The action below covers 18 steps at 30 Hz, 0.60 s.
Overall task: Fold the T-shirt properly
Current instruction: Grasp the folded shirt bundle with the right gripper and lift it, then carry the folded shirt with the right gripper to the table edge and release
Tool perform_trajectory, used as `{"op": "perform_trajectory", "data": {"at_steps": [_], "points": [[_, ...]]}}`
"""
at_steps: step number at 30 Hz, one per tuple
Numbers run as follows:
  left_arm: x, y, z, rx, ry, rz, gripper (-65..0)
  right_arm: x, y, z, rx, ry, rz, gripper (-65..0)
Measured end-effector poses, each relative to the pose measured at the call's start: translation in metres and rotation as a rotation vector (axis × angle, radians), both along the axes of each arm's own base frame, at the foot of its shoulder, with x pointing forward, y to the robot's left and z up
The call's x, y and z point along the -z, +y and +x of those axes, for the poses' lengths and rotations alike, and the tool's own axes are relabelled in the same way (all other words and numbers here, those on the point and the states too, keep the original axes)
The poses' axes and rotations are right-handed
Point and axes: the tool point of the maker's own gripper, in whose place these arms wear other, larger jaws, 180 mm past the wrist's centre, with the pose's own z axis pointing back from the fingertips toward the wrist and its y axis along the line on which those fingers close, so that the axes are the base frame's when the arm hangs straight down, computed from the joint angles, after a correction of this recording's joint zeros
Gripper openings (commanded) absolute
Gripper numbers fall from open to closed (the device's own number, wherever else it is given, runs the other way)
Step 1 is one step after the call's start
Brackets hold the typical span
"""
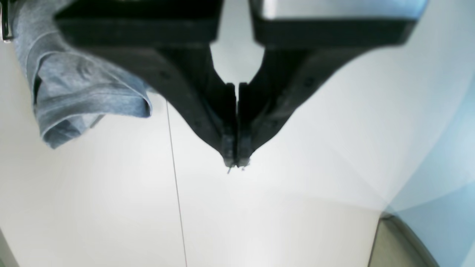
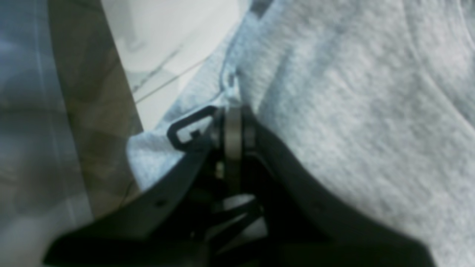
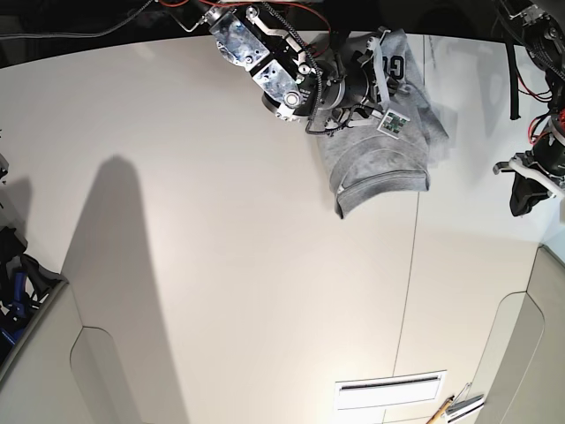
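The wide white table had a thin seam line running across it. Over its far part the grey cotton T-shirt hung from the right gripper, with black letters showing near the top. The right gripper was pinched tight on a fold of the T-shirt. Off to the side, the left gripper hung closed over bare table, holding nothing.

Grey T-shirt, hanging from right gripper, over table's far part
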Motion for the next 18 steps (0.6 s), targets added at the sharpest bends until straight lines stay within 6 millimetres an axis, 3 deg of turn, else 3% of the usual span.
{"op": "perform_trajectory", "data": {"at_steps": [3,7,14,18], "points": [[-0.001,0.000,0.000,0.001,-0.003,-0.002,-65.0,0.006,-0.017,0.002,0.007,0.012,-0.041,-65.0],[0.000,0.000,0.000,0.001,-0.002,-0.002,-65.0,0.015,-0.059,0.014,0.049,0.009,-0.066,-65.0],[0.000,-0.001,0.000,0.001,-0.003,-0.005,-65.0,0.025,-0.154,0.052,0.178,-0.060,-0.165,-65.0],[0.000,-0.001,0.000,0.001,-0.002,-0.004,-65.0,0.029,-0.220,0.071,0.227,-0.102,-0.267,-65.0]]}}
